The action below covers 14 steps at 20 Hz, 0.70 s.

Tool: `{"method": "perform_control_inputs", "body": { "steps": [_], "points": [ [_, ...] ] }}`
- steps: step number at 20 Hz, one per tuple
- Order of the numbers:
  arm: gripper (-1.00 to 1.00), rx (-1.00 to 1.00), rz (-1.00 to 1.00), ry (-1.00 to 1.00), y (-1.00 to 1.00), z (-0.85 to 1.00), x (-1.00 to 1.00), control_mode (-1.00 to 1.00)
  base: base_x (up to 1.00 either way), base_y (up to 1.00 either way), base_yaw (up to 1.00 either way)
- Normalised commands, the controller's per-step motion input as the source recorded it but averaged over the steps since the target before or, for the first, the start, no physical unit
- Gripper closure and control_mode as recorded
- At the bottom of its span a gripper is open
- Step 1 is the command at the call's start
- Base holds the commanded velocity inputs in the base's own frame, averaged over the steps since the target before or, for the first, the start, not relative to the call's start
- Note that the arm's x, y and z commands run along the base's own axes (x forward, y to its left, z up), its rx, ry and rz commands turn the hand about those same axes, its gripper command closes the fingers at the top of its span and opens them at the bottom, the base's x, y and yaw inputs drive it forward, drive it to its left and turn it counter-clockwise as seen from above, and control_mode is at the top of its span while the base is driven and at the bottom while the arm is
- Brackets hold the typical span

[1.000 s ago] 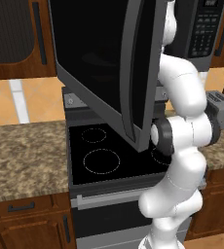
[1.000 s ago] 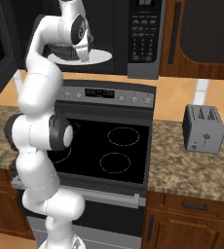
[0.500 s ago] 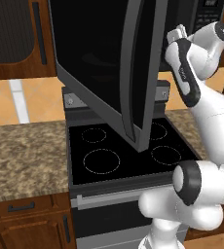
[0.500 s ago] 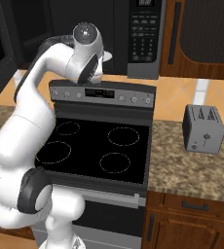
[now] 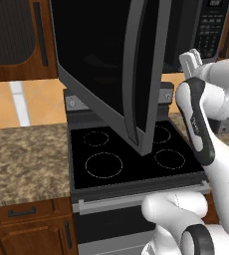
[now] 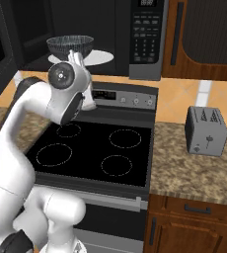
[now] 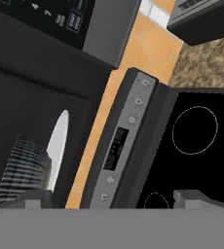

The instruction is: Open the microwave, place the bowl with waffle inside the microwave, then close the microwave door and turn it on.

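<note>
The microwave hangs above the stove with its microwave door swung wide open to the left. Inside, the blue-grey bowl sits on the white turntable plate; the bowl also shows at the lower left of the hand view. The waffle is hidden below the bowl's rim. My gripper is open with nothing between its fingertips. It hangs outside the cavity, below the bowl and above the stove's control panel.
The black cooktop lies under the arm. A silver toaster stands on the granite counter to the right. The open door's edge and handle jut out over the burners. More counter lies at the left.
My arm has drawn back out of the microwave and dropped lower, leaving the bowl on the turntable. The door has stayed open.
</note>
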Motion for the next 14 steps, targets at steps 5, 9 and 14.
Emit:
{"method": "perform_control_inputs", "body": {
  "steps": [5, 9, 14],
  "points": [
    [-1.0, -0.13, 0.0, 0.11, 0.0, 0.07, -1.0, -1.0, 0.0, 0.0, 0.0],
    [-1.0, -0.21, 0.05, 0.12, 0.0, 0.21, -1.0, -1.0, 0.0, 0.0, 0.0],
    [-1.0, -0.22, 0.15, 0.03, 0.0, 0.02, -1.0, -1.0, 0.0, 0.0, 0.0]
  ]
}}
